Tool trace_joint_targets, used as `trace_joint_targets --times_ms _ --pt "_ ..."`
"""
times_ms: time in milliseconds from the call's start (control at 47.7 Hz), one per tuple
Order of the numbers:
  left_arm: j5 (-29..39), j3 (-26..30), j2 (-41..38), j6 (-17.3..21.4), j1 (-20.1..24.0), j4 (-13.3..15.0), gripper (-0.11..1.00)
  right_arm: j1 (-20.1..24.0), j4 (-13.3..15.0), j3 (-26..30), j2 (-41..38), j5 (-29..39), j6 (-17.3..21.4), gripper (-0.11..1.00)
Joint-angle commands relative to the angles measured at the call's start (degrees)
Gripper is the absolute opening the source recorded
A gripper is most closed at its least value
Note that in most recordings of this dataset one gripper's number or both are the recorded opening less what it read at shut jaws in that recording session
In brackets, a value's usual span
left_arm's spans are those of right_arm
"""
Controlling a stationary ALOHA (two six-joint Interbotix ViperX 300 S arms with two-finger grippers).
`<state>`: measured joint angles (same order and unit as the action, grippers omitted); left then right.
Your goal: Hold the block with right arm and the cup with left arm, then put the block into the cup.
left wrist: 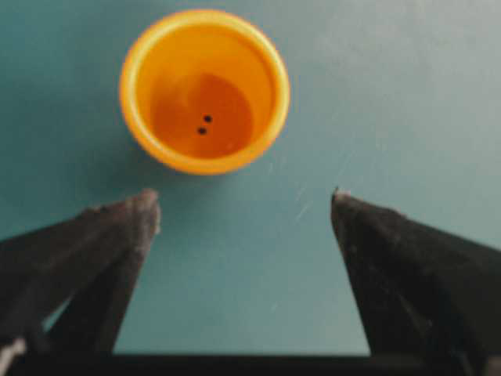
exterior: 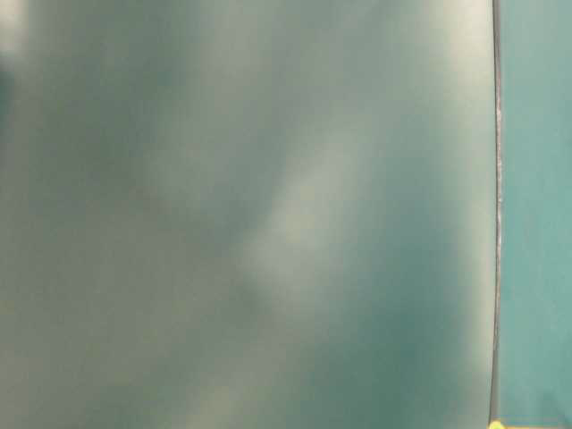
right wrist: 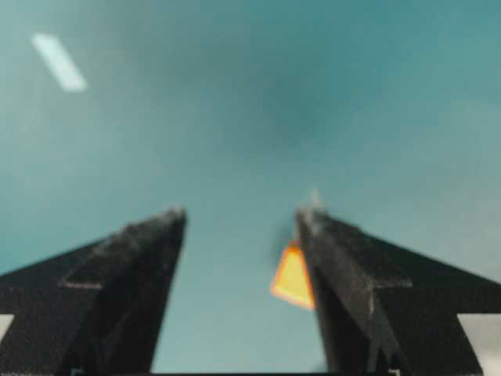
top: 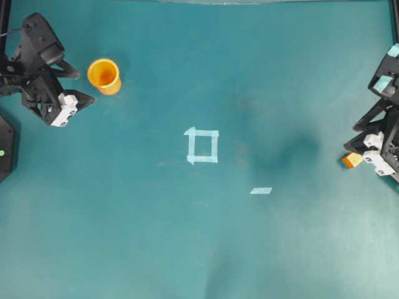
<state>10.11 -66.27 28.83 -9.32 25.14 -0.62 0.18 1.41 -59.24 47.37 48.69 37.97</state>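
Overhead exterior: the cup is seen upright at upper left on the teal table, just beside the left gripper, whose jaws are spread wide with nothing held. The block lies at the far right edge, on the table well below the right gripper, also spread wide and empty; its arm is cut off by the frame. A tape square and a tape strip are noted mid-table.

Table-level exterior: only a blurred teal-grey surface is shown; nothing of use can be made out.

Left wrist: the cup is seen ahead of the open fingertips, not yet between them, slightly left of centre. Two dark dots are visible on its floor.

Right wrist: the block is seen beside the inner side of the right-hand finger, partly hidden by it; there is no contact, as the block lies on the table well below the fingertips.

Step judged: approach, neither grasp made. Next, the left jaws must be advanced around the cup, and the right jaws centred on the block, then closed.
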Motion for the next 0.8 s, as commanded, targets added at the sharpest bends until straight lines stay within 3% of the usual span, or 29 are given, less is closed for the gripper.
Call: trace_joint_targets --times_ms 0,210,524,776 --pt "-1.67 1.23 -1.14 -0.09 0.26 -0.09 0.87 -0.09 0.18 1.49 -0.44 -0.18 0.0 0.61" --pt "-4.31 1.14 -5.63 -0.18 0.18 -0.09 0.87 -0.09 0.18 1.49 -0.79 -0.18 0.0 0.61" --pt "-15.73 0.62 -12.04 -0.18 0.09 -0.09 0.87 -0.09 1.41 1.49 -0.88 -0.18 0.0 0.61" --pt "-20.83 1.23 -17.67 -0.09 0.18 -0.09 0.87 -0.09 1.76 1.49 -0.88 -0.35 0.0 0.61"
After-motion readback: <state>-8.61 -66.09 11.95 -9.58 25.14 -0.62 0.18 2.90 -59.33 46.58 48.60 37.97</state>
